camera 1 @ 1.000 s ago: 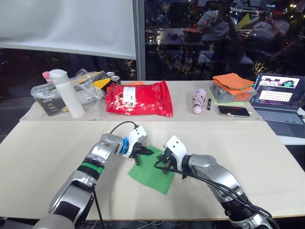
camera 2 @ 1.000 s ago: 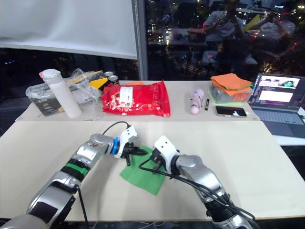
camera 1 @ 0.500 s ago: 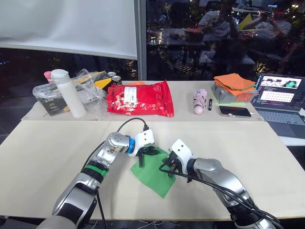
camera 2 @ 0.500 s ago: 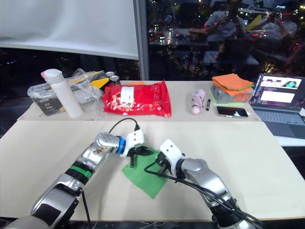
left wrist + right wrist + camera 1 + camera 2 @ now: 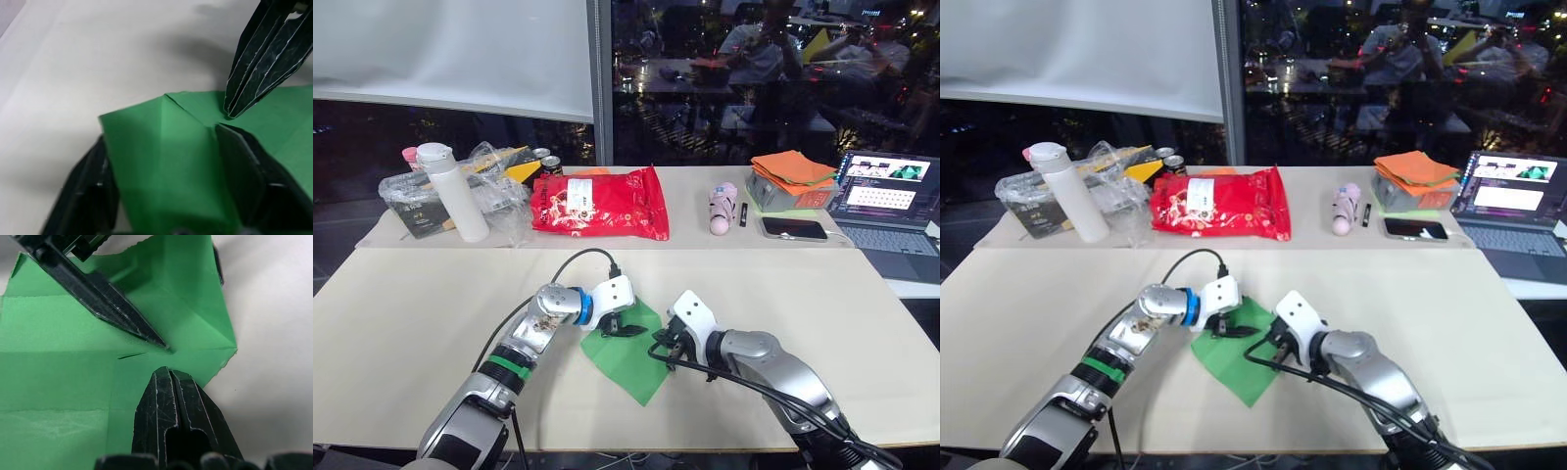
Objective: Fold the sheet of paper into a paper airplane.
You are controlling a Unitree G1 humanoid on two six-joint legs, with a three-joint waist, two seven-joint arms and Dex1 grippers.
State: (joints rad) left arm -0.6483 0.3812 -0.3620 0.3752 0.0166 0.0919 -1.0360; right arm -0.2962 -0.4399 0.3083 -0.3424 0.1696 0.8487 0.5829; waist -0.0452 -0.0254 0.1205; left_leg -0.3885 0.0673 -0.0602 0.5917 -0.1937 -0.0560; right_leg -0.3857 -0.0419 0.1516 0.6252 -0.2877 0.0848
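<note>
Moved right since before: left gripper [image 5: 625, 329], jaws spread across sheet of paper [image 5: 628, 349]; right gripper [image 5: 665, 345] closed, pressing its right edge.

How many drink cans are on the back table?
2, side by side: cans stand between the clear plastic bag and the red bag. More may be hidden behind the bags.

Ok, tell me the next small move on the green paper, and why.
Probably press the folded corner flat. In the left wrist view the left gripper straddles a raised flap of the sheet of paper, fingers apart with one on each side, while the right gripper, fingers together, pins the sheet beside the crease. The flap looks lifted, not yet creased down.
</note>
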